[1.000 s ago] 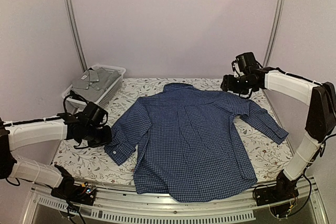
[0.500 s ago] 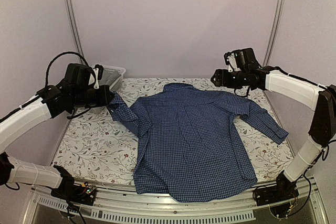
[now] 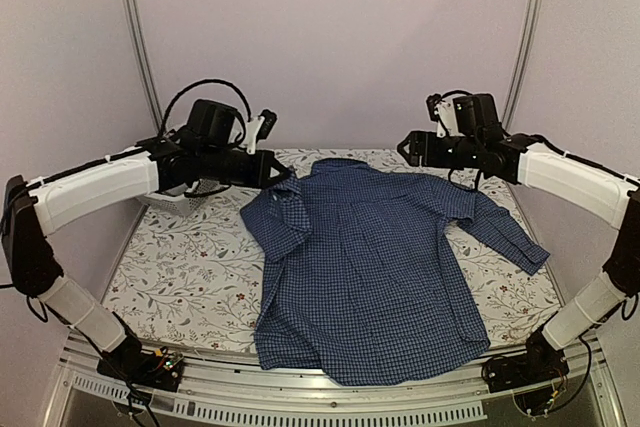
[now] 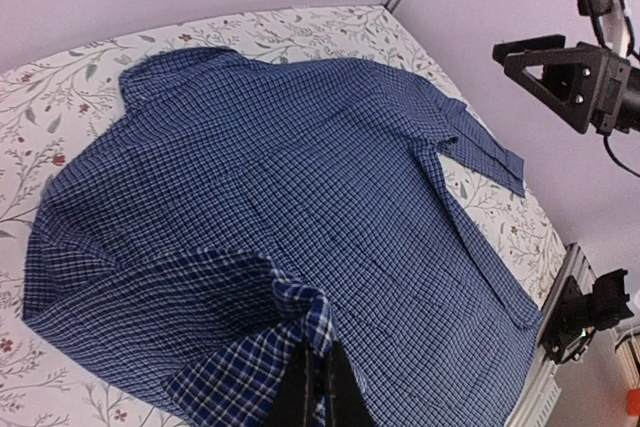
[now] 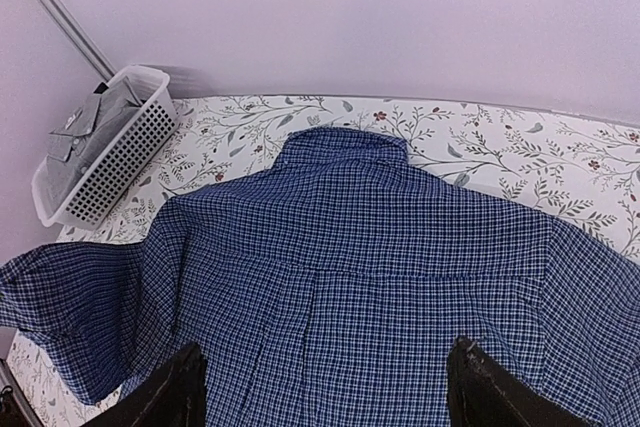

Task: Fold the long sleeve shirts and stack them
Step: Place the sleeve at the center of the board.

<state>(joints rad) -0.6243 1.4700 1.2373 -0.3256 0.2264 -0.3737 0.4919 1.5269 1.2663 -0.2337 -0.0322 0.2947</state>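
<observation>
Pinching the sleeve (image 4: 250, 347), the left gripper (image 3: 276, 176) holds it over the left edge of the blue shirt (image 3: 370, 267). The right gripper (image 3: 404, 148) hovers wide open near the collar (image 3: 340, 163). Open table (image 3: 170, 287) shows at left.

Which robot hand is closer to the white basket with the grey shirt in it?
Left. The left gripper, pinching a sleeve of the blue shirt, is close beside the white basket. The right gripper hovers open on the other side of the shirt.
</observation>
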